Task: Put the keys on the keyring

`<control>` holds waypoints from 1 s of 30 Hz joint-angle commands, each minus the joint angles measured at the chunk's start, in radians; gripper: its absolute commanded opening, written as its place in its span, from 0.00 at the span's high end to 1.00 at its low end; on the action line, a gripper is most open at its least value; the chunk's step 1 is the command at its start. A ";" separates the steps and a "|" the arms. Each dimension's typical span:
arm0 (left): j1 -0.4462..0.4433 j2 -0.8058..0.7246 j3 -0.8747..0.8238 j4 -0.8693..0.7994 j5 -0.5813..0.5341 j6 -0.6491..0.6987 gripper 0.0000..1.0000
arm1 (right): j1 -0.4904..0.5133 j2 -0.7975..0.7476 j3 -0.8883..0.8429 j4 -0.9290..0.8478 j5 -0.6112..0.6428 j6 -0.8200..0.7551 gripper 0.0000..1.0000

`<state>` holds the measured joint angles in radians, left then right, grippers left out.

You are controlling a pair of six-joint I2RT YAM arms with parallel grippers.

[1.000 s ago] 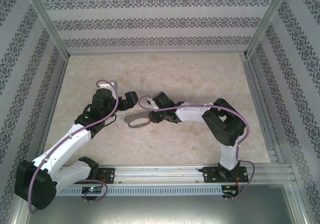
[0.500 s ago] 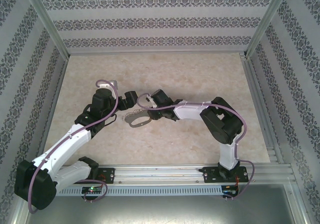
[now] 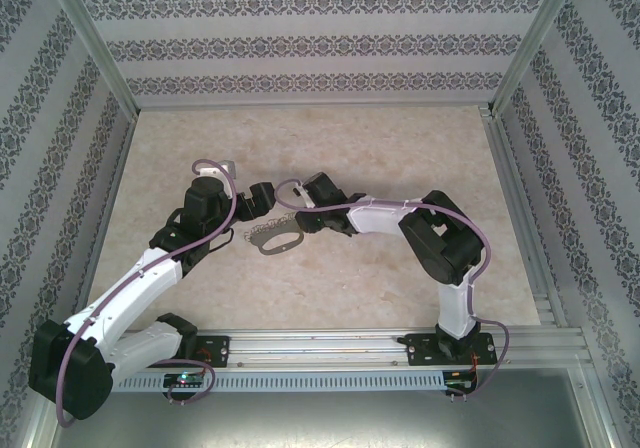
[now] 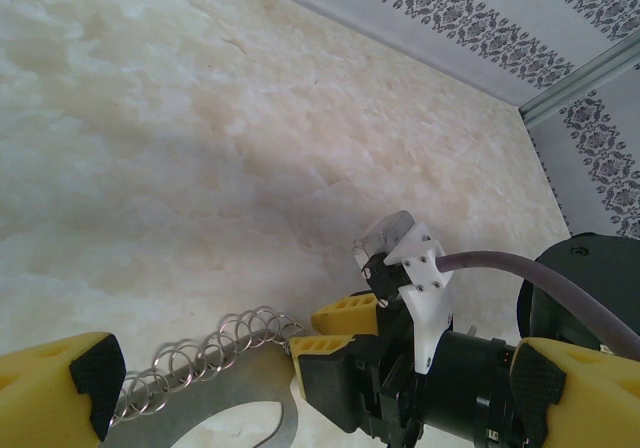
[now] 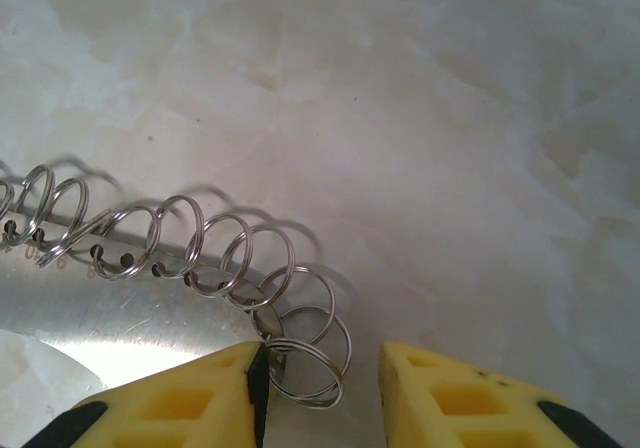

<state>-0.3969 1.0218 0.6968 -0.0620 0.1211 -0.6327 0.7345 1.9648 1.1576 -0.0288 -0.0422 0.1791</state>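
Note:
The keyring (image 3: 276, 239), a silver metal oval with a row of small wire rings (image 5: 190, 248) along one side, lies flat on the marble table. My right gripper (image 5: 320, 393) is low at the row's end. Its yellow fingers (image 5: 180, 403) stand apart, and the last ring (image 5: 305, 363) lies between them against the left pad. From above, the right gripper (image 3: 300, 220) meets the keyring's right end. My left gripper (image 4: 315, 378) is wide open, spanning the ring row (image 4: 200, 353) and the right gripper's fingertips (image 4: 345, 333). In the top view, the left gripper (image 3: 258, 198) hangs just above the keyring. The keys are out of view.
Patterned walls (image 3: 300, 48) and aluminium posts (image 3: 95, 58) enclose the pale marble table (image 3: 380, 138). Bare table stretches behind and to the right of both arms. The right arm's purple cable (image 4: 520, 273) crosses the left wrist view.
The right gripper has shifted a little left and towards the back wall along the ring row, its jaws slightly wider. The left arm has stayed put, and the keyring has turned slightly, its right end towards the back wall.

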 commanded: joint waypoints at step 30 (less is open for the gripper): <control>0.010 0.010 0.011 0.034 0.021 -0.006 0.00 | -0.116 -0.053 -0.114 0.154 -0.366 0.092 0.57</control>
<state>-0.3973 1.0260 0.6968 -0.0605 0.1284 -0.6327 0.6220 1.8912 1.0405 0.0818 -0.3256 0.2817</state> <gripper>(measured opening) 0.998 0.438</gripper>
